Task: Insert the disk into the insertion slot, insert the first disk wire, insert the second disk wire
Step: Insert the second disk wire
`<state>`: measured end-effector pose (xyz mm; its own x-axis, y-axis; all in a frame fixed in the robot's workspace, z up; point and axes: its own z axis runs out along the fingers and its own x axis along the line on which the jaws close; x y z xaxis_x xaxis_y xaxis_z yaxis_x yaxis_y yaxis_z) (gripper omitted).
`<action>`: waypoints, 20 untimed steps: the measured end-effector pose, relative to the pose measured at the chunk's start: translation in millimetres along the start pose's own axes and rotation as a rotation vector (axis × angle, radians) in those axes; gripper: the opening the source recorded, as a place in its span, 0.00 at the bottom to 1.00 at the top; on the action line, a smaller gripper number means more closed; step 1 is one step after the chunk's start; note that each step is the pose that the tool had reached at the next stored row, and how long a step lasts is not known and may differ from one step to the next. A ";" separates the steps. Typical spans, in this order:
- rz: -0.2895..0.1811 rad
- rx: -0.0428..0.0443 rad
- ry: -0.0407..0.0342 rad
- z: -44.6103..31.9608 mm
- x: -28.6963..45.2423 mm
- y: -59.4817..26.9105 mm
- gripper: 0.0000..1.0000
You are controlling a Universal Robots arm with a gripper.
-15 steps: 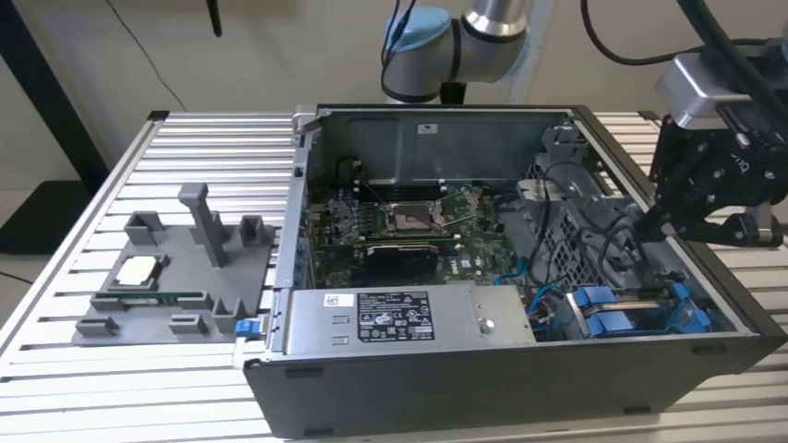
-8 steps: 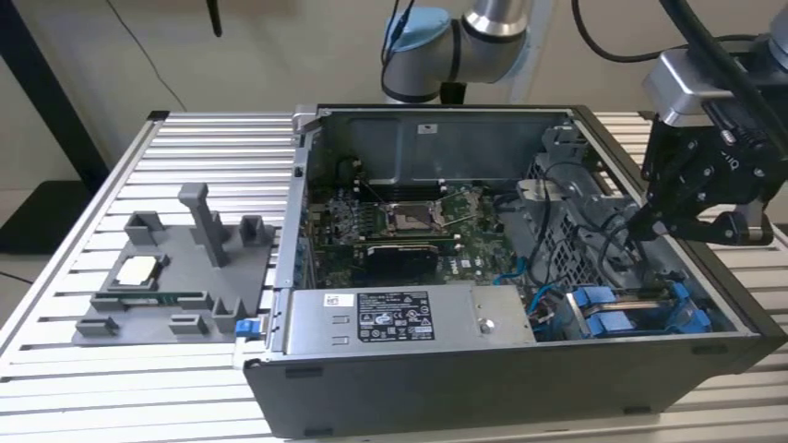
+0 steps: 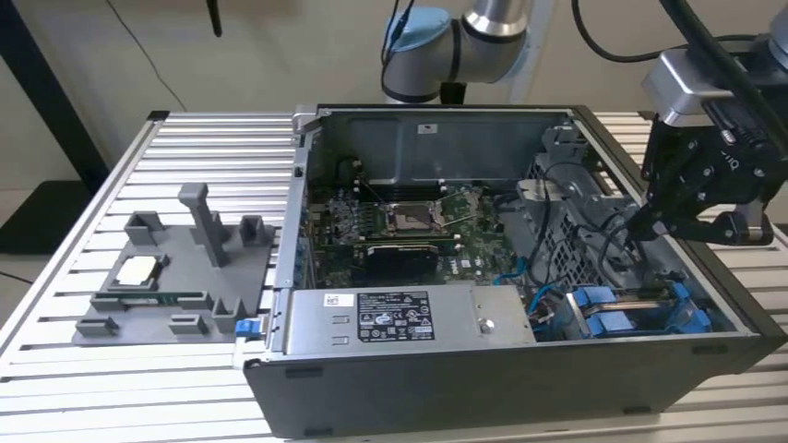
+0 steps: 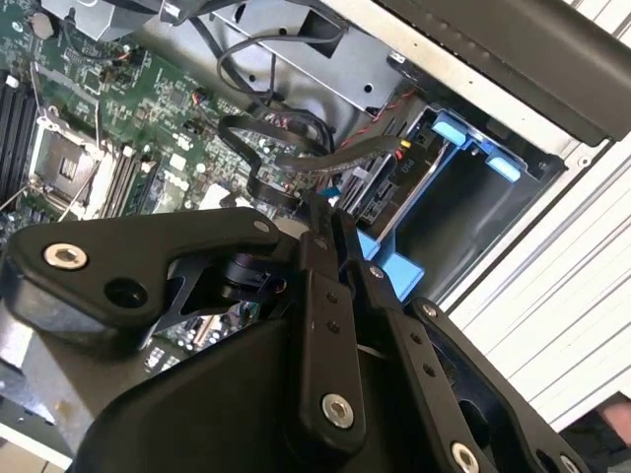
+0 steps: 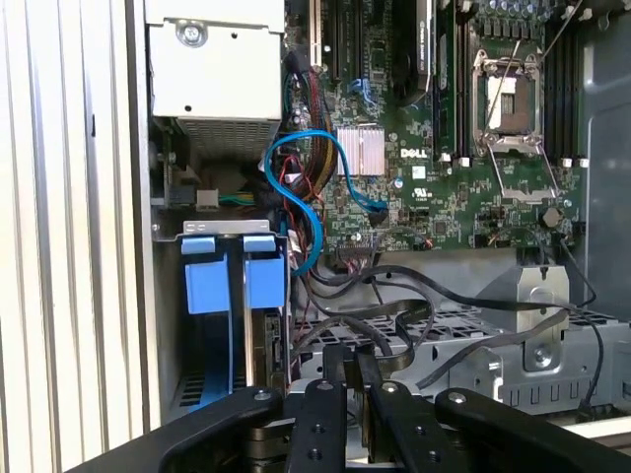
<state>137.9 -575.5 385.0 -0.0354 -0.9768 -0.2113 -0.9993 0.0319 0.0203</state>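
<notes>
Second wrist view, jaws: your gripper (image 4: 332,219) has its fingers pressed together. You cannot tell whether a thin wire is pinched between them.
Cables at the tips: black cables (image 4: 296,148) loop just beside the fingertips. A loop could probably catch on the closed fingers, and any sideways move would then drag it or tug its plug loose.
Disk: the disk (image 3: 612,323) sits in its blue frame inside the slot (image 5: 232,229), at about 4 o'clock in the case (image 3: 493,388) in the exterior view. The gripper (image 3: 647,226) hangs at 3 o'clock, near it. You cannot tell whether the disk is pushed fully home. If it is not, a plug pressed against it would likely miss or bend.
Blue cable: the blue cable (image 5: 296,197) curls beside the slot and could get trapped there.
Board: the green board (image 5: 444,197) lies open at 9 o'clock of the gripper. A dragged cable could sweep across its parts.
</notes>
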 end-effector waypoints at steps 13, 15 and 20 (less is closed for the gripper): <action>-0.007 0.0348 0.0640 2.7 1.1 15.6 0.16; -0.007 0.0398 0.0884 3.1 1.2 17.4 0.16; -0.008 0.0438 0.1361 3.5 1.4 18.2 0.16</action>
<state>119.7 -575.5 381.6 -0.0281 -0.9967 -0.0767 -0.9993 0.0300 -0.0241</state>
